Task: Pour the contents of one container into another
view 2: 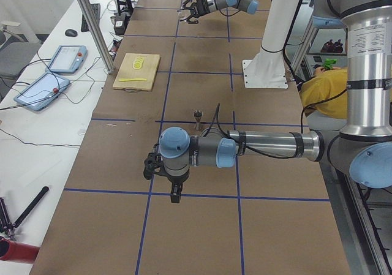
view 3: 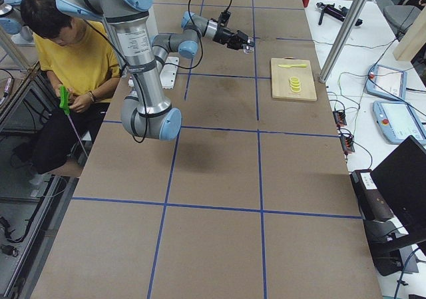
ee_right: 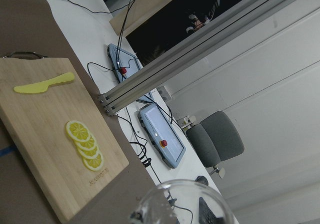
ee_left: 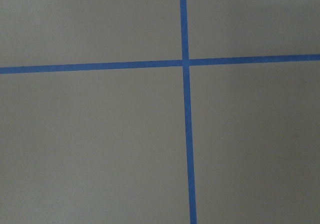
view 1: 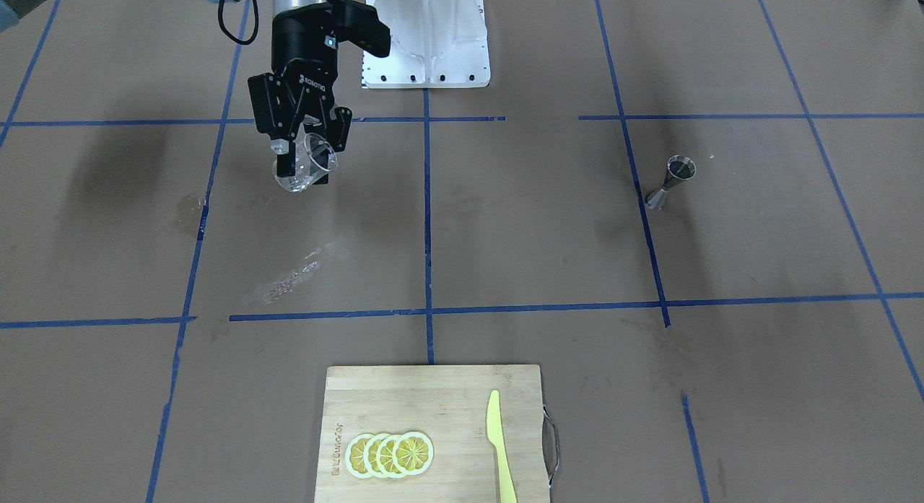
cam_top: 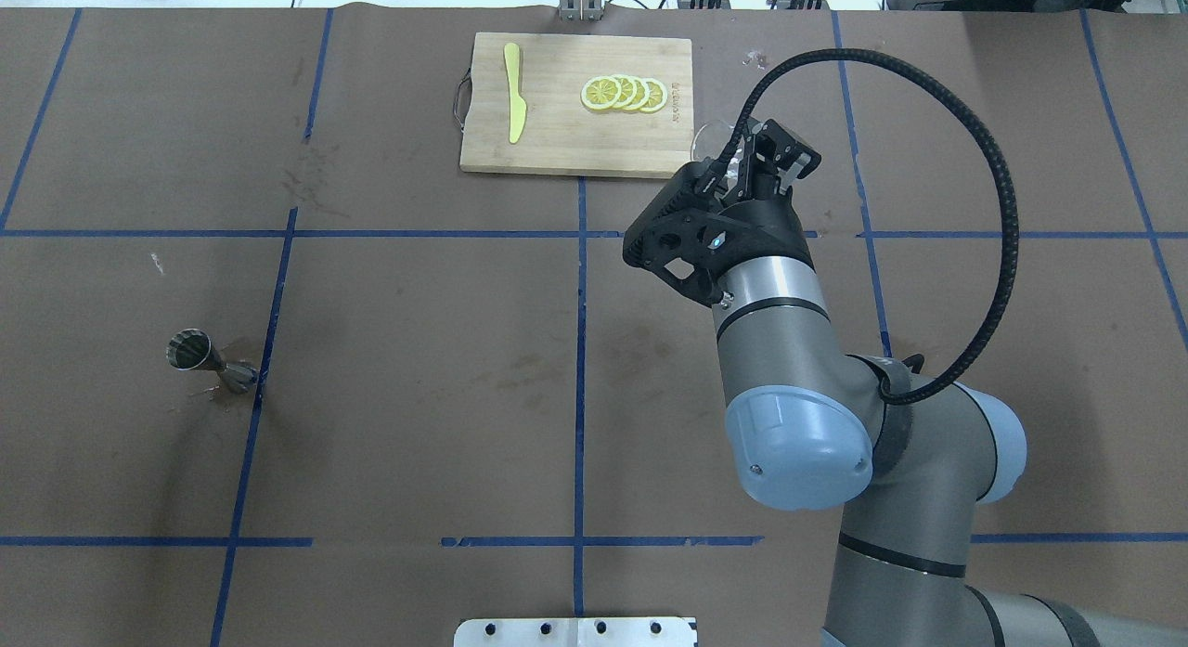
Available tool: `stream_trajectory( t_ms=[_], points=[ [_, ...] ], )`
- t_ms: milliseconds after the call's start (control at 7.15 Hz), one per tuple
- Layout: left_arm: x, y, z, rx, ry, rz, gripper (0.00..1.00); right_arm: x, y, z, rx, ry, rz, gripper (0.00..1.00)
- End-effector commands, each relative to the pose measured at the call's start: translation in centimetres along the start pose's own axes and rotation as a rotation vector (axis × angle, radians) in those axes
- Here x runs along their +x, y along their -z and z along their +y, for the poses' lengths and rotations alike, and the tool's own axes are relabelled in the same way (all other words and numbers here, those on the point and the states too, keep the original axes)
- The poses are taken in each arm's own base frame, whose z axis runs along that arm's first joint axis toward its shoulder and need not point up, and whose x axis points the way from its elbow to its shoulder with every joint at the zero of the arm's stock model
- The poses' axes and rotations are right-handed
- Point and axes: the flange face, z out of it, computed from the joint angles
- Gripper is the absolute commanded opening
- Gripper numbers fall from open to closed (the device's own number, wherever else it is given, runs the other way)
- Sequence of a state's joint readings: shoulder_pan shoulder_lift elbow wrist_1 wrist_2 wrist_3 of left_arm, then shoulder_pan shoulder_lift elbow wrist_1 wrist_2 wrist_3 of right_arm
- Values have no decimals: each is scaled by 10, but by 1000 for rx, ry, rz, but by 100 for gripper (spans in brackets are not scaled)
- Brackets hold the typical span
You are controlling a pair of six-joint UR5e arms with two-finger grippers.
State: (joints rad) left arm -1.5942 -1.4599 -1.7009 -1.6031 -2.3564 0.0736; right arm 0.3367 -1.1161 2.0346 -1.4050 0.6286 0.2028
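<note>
The clear glass cup (view 1: 302,172), short, round and thin-rimmed, hangs tilted above the table, well apart from the cutting board (view 1: 433,395) toward the robot's base and right. The steel hourglass jigger (view 1: 671,182) stands upright, well apart from the board toward the robot's left. The right gripper (view 1: 307,156) grasps the cup, its jaws narrowed to the cup's width; the left gripper is empty, but whether it is open or closed cannot be told.

You'll find the glass cup (view 1: 303,169) in the right gripper (view 1: 310,155) on the robot's right, the jigger (view 1: 671,182) well apart on its left. The cutting board (view 1: 447,402) lies opposite the base (view 1: 426,48), bearing lemon slices (view 1: 390,454), with the knife (view 1: 499,449) on their jigger side.
</note>
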Motion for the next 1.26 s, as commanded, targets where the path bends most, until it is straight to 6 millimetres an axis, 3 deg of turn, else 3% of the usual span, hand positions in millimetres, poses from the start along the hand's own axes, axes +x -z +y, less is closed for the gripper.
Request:
stream_trajectory(
  t_ms=[0,280,700,840,980,1120],
  points=[
    [-1,7,-2,16,-20,-4,100,7,-5,19,-2,-81,-13,0],
    [-1,6,-2,14,-17,-2,100,14,2,44,-40,-253,-90,0],
    [0,7,-3,17,-15,-2,100,29,11,99,-120,-465,-113,0],
    [1,7,-3,19,-13,-1,100,24,8,114,-159,-530,-122,0],
    [1,7,-4,20,-14,-1,100,27,9,129,-146,-706,-128,0],
    [1,7,-4,20,-16,-1,100,27,4,165,-137,-738,-134,0]
  ],
)
